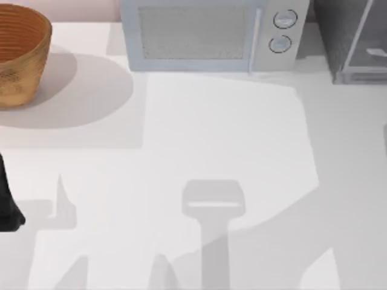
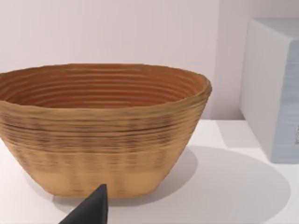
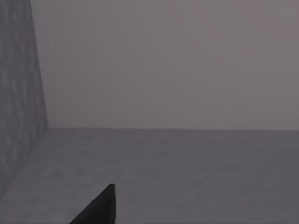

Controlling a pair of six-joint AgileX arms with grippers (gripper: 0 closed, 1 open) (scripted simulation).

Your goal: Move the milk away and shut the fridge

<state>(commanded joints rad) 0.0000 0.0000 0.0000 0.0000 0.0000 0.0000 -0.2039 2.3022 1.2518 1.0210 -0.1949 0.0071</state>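
The fridge [image 1: 354,39] stands at the table's [image 1: 199,133] far right corner, its pale framed door [image 1: 370,57] angled outward, so it looks open. The milk cannot be found from here, so I cannot place it; it may sit in the fridge or off past the right edge.

The left arm [image 1: 7,202] is at the table's left edge, near the basket [image 1: 21,54], apparently parked. Its wrist view looks at the basket [image 2: 100,130] with one dark fingertip [image 2: 91,210] low in front and a corner of the microwave [image 2: 275,88] beside it; how far that hand is open I cannot tell. The right wrist view shows a dim grey floor and a speckled wall [image 3: 18,93], likely the fridge's inside, with one fingertip [image 3: 100,207]; again the hand's opening cannot be told, and nothing appears held.

My guess: the task is at its start or in the reach for the milk. Next calls for locating the carton and gripping it, then pushing the door shut.

The top view alone gives the layout: microwave [image 1: 211,33] between basket and fridge.
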